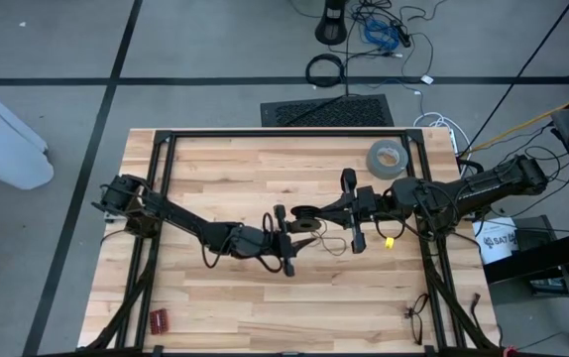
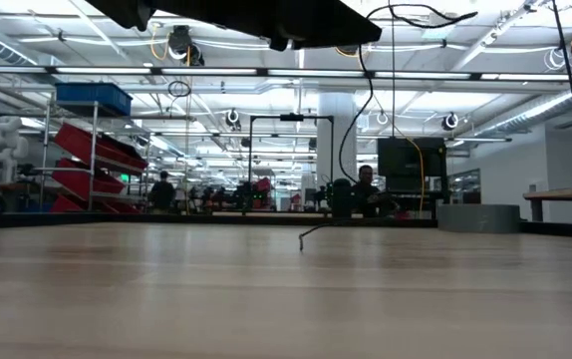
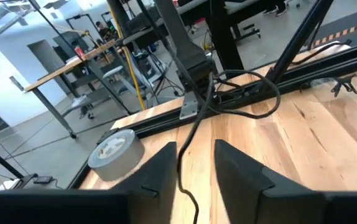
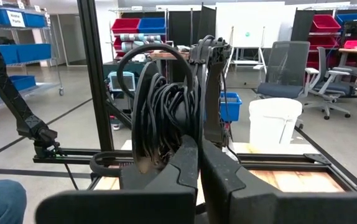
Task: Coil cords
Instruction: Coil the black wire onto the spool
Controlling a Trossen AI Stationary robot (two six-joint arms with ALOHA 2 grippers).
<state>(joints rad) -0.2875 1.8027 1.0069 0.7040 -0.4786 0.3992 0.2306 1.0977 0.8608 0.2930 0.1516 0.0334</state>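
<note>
Presently, your right gripper [image 4: 197, 162], clamped on the coiled cord [image 4: 163, 118] at table centre, anchors the bundle, its free strand running between the part-open left gripper [image 3: 194, 165] fingers at nine o'clock, seemingly for winding.

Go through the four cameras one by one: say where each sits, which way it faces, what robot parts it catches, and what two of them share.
High view: overhead, straight down on the table; both arms meet mid-table.
Low view: table height, level toward the room; a wire end pokes up, an arm overhead.
Left wrist view: past the left gripper, the cord running between its fingers, toward the grey tape roll.
Right wrist view: past the shut right gripper, coiled cord above.
Shared: the high and left wrist views both show the tape roll.
</note>
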